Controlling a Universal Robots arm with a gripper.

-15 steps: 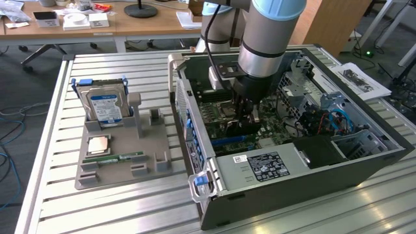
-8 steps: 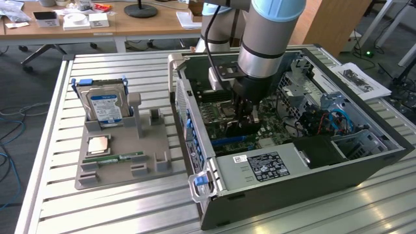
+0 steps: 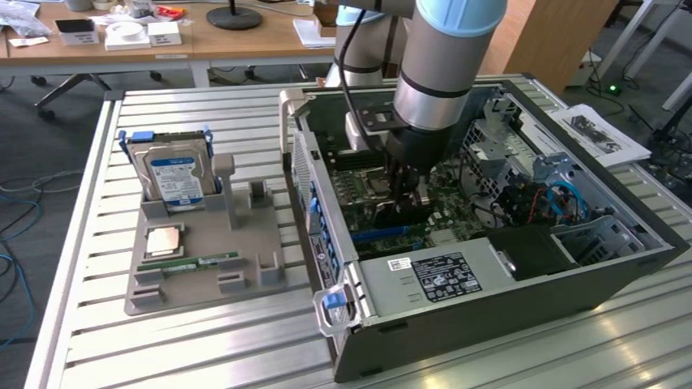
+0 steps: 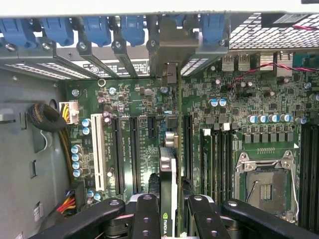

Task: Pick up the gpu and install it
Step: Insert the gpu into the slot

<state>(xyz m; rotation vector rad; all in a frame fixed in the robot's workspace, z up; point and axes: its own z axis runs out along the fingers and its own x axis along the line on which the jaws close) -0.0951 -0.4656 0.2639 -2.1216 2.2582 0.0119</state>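
Clamping gpu (image 4: 168, 169) edge-on, pincer (image 4: 172, 203) half-closed above motherboard (image 4: 239, 99).

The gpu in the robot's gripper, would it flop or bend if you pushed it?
Probably stiff: the gpu stands straight and edge-on in the gripper, with no sag. Likely light for its length, being such a thin card. Probably fragile too: a sideways push against the motherboard could harm it.
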